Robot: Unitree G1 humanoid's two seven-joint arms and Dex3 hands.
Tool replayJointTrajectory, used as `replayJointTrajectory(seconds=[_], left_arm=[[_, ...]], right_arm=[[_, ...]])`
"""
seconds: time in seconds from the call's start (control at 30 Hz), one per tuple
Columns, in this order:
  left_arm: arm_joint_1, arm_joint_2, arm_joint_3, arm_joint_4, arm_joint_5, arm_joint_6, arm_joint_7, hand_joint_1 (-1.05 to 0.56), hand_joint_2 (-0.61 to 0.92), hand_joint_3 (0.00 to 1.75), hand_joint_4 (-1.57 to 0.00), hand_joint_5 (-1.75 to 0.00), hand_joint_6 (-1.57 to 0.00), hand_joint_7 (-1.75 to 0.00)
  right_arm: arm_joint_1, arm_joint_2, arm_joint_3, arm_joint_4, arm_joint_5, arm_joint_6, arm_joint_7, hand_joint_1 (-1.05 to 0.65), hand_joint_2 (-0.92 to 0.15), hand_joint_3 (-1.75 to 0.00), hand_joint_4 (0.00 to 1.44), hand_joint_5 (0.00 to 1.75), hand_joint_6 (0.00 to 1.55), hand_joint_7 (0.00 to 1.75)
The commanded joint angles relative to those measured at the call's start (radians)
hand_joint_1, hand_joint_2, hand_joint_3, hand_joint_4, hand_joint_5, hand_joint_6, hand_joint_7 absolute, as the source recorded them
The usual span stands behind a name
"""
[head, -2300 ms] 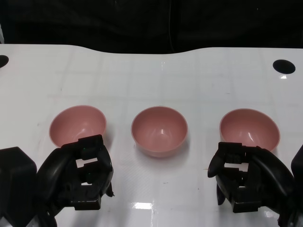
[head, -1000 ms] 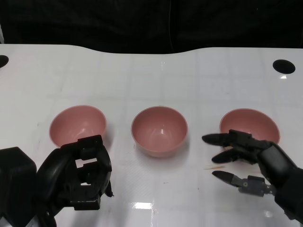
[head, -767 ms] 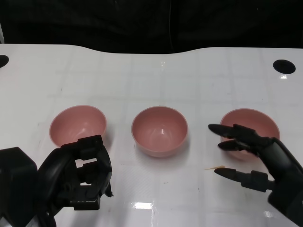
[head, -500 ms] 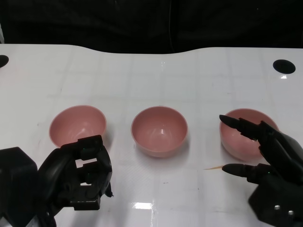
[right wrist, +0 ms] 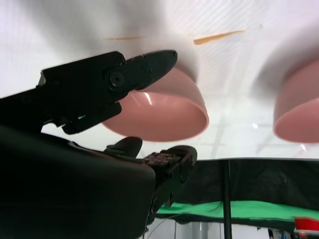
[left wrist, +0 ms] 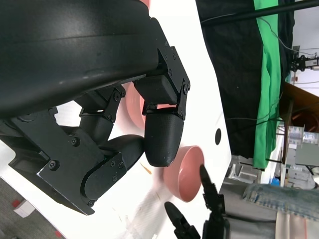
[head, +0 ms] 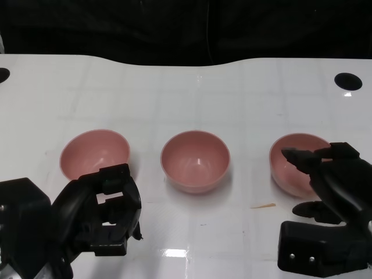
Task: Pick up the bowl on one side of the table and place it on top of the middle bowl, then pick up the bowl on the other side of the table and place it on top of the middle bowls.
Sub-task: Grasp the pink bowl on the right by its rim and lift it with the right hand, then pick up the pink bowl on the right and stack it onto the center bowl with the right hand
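Three pink bowls stand in a row in the head view: the left bowl, the middle bowl and the right bowl. My right hand is at the right bowl's near right side, fingers spread, one reaching over the rim. In the right wrist view the right bowl lies between an upper finger and the lower ones; I cannot tell whether they touch it. My left hand sits just in front of the left bowl, fingers curled in on nothing.
A thin tan sliver lies on the white table between the middle and right bowls. Black round holes sit at the far right and far left. The table's far edge meets a dark backdrop.
My right hand uncurled, spread its fingers and moved forward to the right bowl's rim. The left hand barely shifted. The bowls have not moved.
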Motion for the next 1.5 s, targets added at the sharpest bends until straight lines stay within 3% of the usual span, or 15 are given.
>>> replayJointTrajectory(seconds=[0.03, 0.2, 0.3, 0.43, 0.5, 0.6, 0.73, 0.77, 0.8, 0.87, 0.93, 1.0, 1.1, 1.27, 1.5], left_arm=[[0.004, 0.007, 0.008, -0.017, 0.001, 0.0, 0.004, -0.17, 0.38, 1.35, -0.82, -1.69, -0.82, -1.53], [0.005, 0.003, 0.013, -0.03, -0.012, 0.023, 0.008, -0.15, 0.38, 1.36, -0.82, -1.69, -0.82, -1.53], [0.005, 0.001, 0.015, -0.042, -0.014, 0.049, 0.016, -0.16, 0.37, 1.37, -0.82, -1.7, -0.82, -1.52], [0.001, -0.002, 0.016, -0.047, -0.012, 0.064, 0.016, -0.16, 0.37, 1.36, -0.81, -1.71, -0.82, -1.52], [-0.004, -0.002, 0.013, -0.043, -0.008, 0.062, 0.014, -0.15, 0.36, 1.38, -0.82, -1.7, -0.83, -1.51], [-0.006, -0.002, 0.012, -0.028, -0.002, 0.037, 0.003, -0.15, 0.37, 1.37, -0.84, -1.68, -0.84, -1.51], [-0.005, 0.0, 0.012, -0.024, 0.001, 0.03, 0.003, -0.15, 0.38, 1.36, -0.85, -1.67, -0.85, -1.51], [-0.005, 0.001, 0.013, -0.023, 0.003, 0.027, 0.003, -0.15, 0.38, 1.36, -0.85, -1.67, -0.84, -1.51], [-0.004, 0.001, 0.012, -0.024, 0.004, 0.027, 0.004, -0.15, 0.37, 1.37, -0.85, -1.67, -0.84, -1.51], [-0.003, 0.002, 0.01, -0.026, 0.008, 0.024, 0.004, -0.16, 0.38, 1.36, -0.85, -1.67, -0.84, -1.52], [-0.002, 0.003, 0.008, -0.028, 0.008, 0.024, 0.005, -0.17, 0.38, 1.34, -0.85, -1.67, -0.83, -1.52], [-0.003, 0.003, 0.008, -0.028, 0.006, 0.026, 0.005, -0.17, 0.39, 1.34, -0.85, -1.67, -0.83, -1.53], [-0.002, 0.001, 0.009, -0.031, 0.003, 0.031, 0.007, -0.15, 0.39, 1.34, -0.85, -1.66, -0.84, -1.53], [-0.002, 0.004, 0.006, -0.035, 0.005, 0.033, 0.006, -0.15, 0.35, 1.4, -0.84, -1.68, -0.83, -1.53], [0.0, 0.003, 0.005, -0.044, 0.007, 0.041, 0.014, -0.15, 0.39, 1.35, -0.85, -1.68, -0.84, -1.54]], right_arm=[[-0.037, -0.017, 0.031, 0.062, -0.04, 0.028, -0.017, -0.57, -0.92, -0.04, 0.21, 0.58, 0.38, 0.03], [-0.119, -0.007, 0.075, 0.216, -0.048, 0.025, -0.072, -0.55, -0.92, -0.09, 0.33, 0.58, 0.45, 0.05], [-0.178, 0.005, 0.103, 0.322, -0.034, 0.025, -0.096, -0.54, -0.92, -0.18, 0.55, 0.44, 0.58, 0.05], [-0.217, 0.002, 0.122, 0.378, -0.01, 0.01, -0.115, -0.53, -0.92, -0.19, 0.6, 0.37, 0.61, 0.04], [-0.258, 0.003, 0.132, 0.434, 0.007, -0.022, -0.133, -0.48, -0.92, -0.22, 0.77, 0.47, 0.77, 0.11], [-0.301, 0.008, 0.139, 0.515, 0.034, -0.082, -0.212, -0.37, -0.92, -0.15, 0.82, 1.0, 1.07, 0.1], [-0.335, 0.011, 0.155, 0.579, 0.046, -0.121, -0.29, -0.36, -0.92, -0.14, 0.82, 1.09, 1.12, 0.09], [-0.352, 0.016, 0.16, 0.608, 0.046, -0.14, -0.331, -0.3, -0.92, -0.1, 0.88, 1.48, 0.98, 0.78], [-0.366, 0.018, 0.161, 0.625, 0.048, -0.16, -0.367, -0.27, -0.92, -0.09, 0.9, 1.61, 0.86, 1.15], [-0.382, 0.012, 0.165, 0.635, 0.045, -0.193, -0.422, -0.24, -0.92, -0.14, 0.9, 1.72, 0.75, 1.5], [-0.392, 0.0, 0.17, 0.624, 0.037, -0.218, -0.457, -0.23, -0.91, -0.16, 0.9, 1.74, 0.73, 1.59], [-0.398, -0.009, 0.172, 0.61, 0.033, -0.234, -0.473, -0.22, -0.68, -0.62, 0.91, 1.74, 0.68, 1.71], [-0.395, -0.028, 0.156, 0.494, 0.052, -0.242, -0.418, -0.21, -0.51, -0.97, 0.89, 1.75, 0.67, 1.74], [-0.375, -0.031, 0.137, 0.329, 0.072, -0.257, -0.367, -0.21, -0.46, -1.01, 0.89, 1.75, 0.66, 1.75], [-0.374, 0.033, 0.16, 0.165, 0.082, -0.254, -0.275, -0.24, -0.46, -0.93, 0.9, 1.75, 0.67, 1.74]])
